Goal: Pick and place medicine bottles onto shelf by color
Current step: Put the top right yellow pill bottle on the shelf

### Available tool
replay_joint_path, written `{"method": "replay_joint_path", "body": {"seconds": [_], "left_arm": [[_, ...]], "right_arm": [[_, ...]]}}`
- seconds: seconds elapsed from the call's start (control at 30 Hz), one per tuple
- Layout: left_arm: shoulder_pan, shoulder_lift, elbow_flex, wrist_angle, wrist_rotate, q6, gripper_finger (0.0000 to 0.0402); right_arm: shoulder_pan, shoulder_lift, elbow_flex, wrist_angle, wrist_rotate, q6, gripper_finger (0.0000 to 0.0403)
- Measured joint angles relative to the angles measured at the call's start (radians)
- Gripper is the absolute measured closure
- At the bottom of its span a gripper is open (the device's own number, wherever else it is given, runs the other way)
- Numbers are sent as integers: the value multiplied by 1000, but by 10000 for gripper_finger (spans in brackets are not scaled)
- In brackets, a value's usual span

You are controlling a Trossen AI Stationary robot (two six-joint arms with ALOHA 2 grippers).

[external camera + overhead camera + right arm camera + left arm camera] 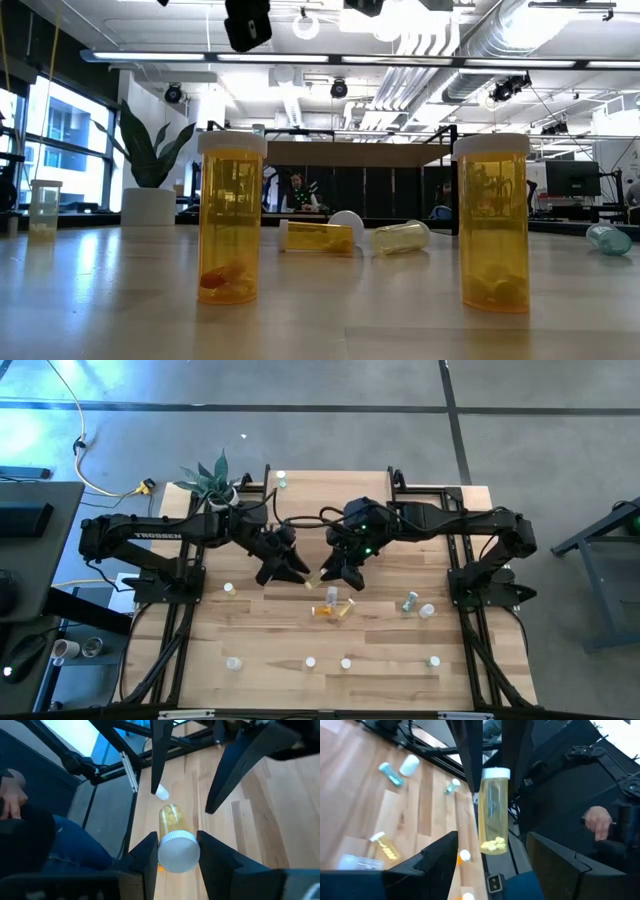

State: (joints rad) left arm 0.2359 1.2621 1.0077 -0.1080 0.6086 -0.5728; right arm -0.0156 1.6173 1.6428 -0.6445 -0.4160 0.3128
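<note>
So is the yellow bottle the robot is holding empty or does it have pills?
It has pills. The yellow bottle held in the right pincer shows a few pale tablets at its bottom; its white cap is on.

Yellow medicine bottle (172,837) with white cap hanging above the tabletop (270,630), other bottles (333,610) lying toppled or standing scattered across the tabletop below it

My matt black fingers (145,857) on a smooth white cap (178,852), glossy clear yellow plastic bottle (171,820), pale planked wood tabletop (260,815), black metal frame (160,650)
</note>
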Motion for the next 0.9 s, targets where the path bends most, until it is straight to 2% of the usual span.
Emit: {"method": "replay_joint_path", "body": {"seconds": [0.37,0.63,0.9], "left_arm": [[-57,0,0,14,-14,-102,174],[-69,0,0,92,-14,-177,174],[-69,0,0,93,-28,-187,184]], "right_arm": [[6,0,0,61,1,9,295],[6,0,0,90,2,30,295],[6,6,0,93,1,28,295]]}}
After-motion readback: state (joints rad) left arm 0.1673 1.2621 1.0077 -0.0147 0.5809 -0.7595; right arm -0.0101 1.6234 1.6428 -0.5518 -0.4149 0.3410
